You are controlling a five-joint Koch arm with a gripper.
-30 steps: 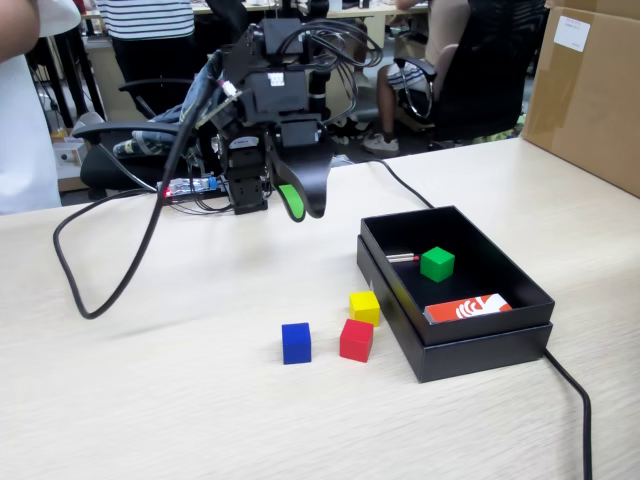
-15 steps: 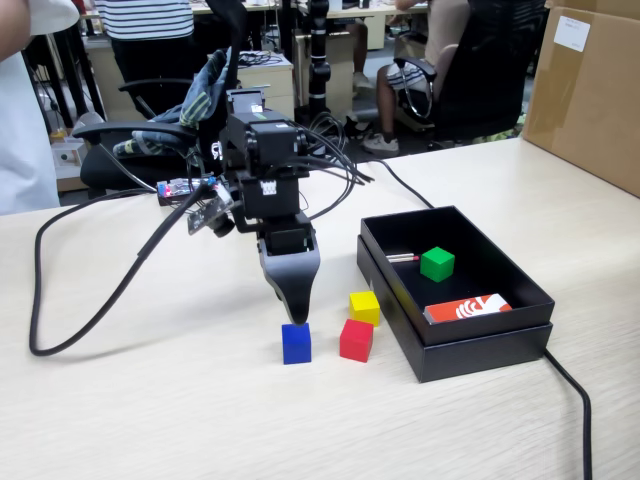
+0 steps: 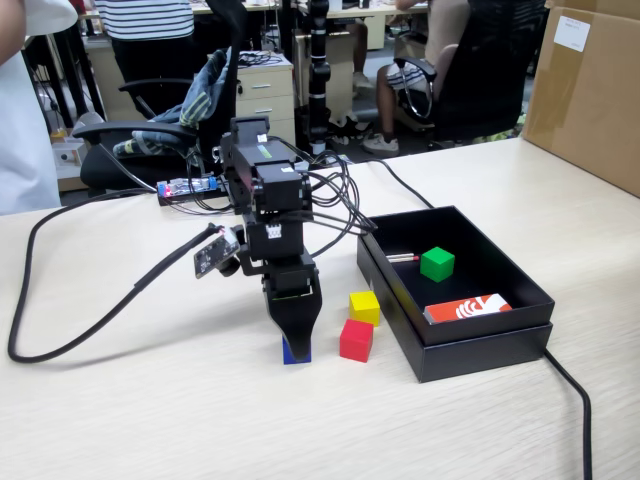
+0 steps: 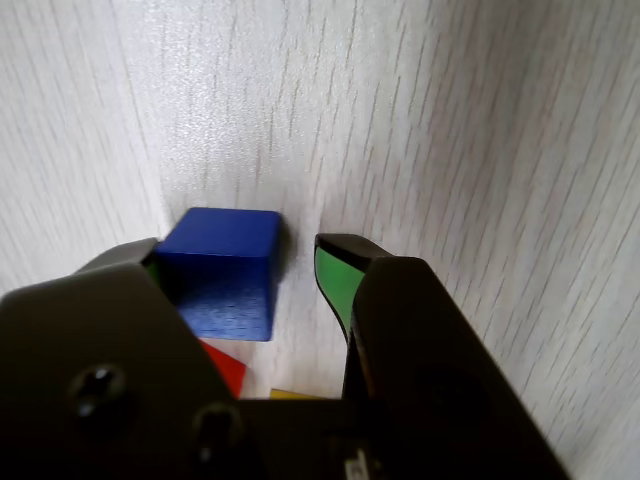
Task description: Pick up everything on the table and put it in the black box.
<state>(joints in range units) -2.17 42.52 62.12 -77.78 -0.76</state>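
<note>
In the fixed view, the hand [image 3: 293,345] stood low over the blue cube [image 3: 294,351] on the table [image 3: 150,420], hiding most of it. The red cube [image 3: 356,340] and the yellow cube [image 3: 364,307] sat just to its right, near the black box [image 3: 480,345], where the green cube [image 3: 437,264] already lay.

In the wrist view, the hand [image 4: 240,262] was open, its jaws standing either side of the blue cube [image 4: 222,270]; the left jaw looked to be against it, while a gap showed before the right fingertip [image 4: 336,275]. The cube seemed small, light, rigid, with flat, perhaps slick faces. Two opposite side faces, pinched squarely at mid-height, looked the best hold.
</note>
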